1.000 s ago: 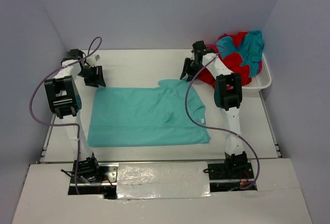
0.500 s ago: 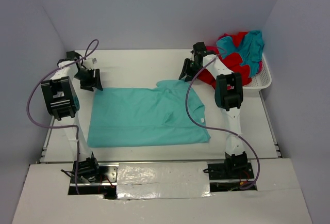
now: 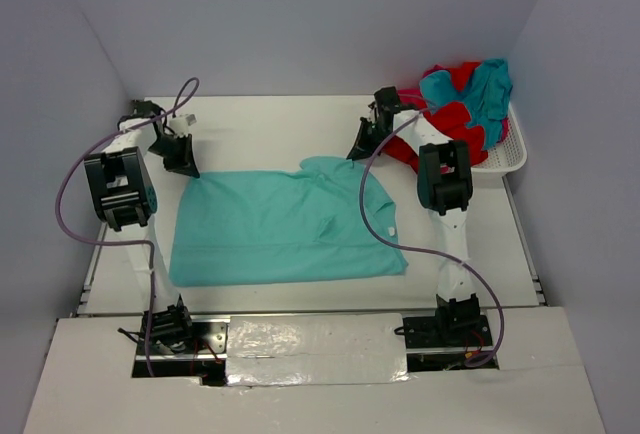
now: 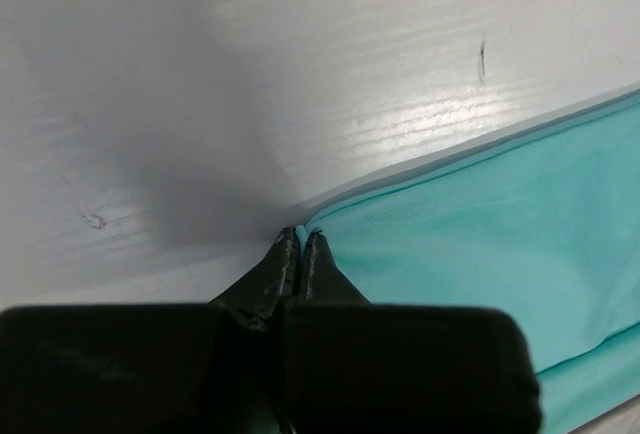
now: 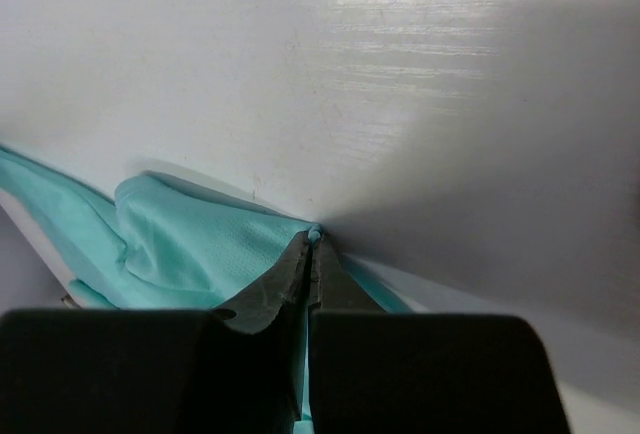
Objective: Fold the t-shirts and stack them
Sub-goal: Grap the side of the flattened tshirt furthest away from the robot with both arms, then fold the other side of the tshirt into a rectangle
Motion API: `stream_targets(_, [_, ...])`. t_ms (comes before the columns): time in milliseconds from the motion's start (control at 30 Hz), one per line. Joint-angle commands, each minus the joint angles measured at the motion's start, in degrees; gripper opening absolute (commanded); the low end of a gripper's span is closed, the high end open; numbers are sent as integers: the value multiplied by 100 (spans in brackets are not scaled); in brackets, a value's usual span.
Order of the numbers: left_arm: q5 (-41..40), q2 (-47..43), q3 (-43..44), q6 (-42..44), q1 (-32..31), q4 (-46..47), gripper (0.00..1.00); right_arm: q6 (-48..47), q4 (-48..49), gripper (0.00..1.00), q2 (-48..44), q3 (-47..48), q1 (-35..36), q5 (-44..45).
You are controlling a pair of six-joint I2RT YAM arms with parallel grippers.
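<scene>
I see the teal-turquoise soft cloth t-shirt spread flat across the middle of the white worktop. Its long near edge runs parallel to the worktop's near edge, and its neck end points toward the right edge. A small wrinkle stands up near the shirt's middle.

My left gripper is down at the shirt's far left corner. On the left wrist camera, the two black fingers are pressed together with a sliver of teal hem pinched between their tips. The rest of the cloth lies smooth on the surface.

My right gripper is at the shirt's far right part, where a sleeve pokes toward the worktop's far edge. On the right wrist camera, its fingers are closed on a raised fold of that teal fabric, which is bunched just to one side of the tips.

At the worktop's far right corner sits the white plastic mesh basket. It holds a heaped pile of red and teal shirts, which is just behind the right arm.
</scene>
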Motion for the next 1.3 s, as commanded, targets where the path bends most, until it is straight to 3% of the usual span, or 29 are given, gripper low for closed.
stream_targets(0, [-28,-268,-187,509,16,-220,0,-37,182,0,-608,-236,-19,-105])
stream_targets(200, [244,-1138,-449,1606,7,-633,0,-327,366,0,-1872,-1280,-37,-193])
stream_targets(333, [245,-1849,-1029,2546,-11,-1046,0,-240,945,0,-2946,-3008,-28,-263])
stream_targets(467, [166,-2325,-1741,3005,-2,-1319,0,-161,1245,0,-3921,-4286,51,-202])
stream_targets(700, [-396,-2967,-2831,3339,24,-1205,0,-257,1351,0,-4600,-5648,139,-114])
stream_targets(967, [-810,-3047,-3105,3489,33,-1012,0,-477,1219,0,-4697,-5853,139,185])
stream_targets(1267, [-582,-3292,-2928,3392,42,-1091,0,-583,920,0,-4838,-5527,139,247])
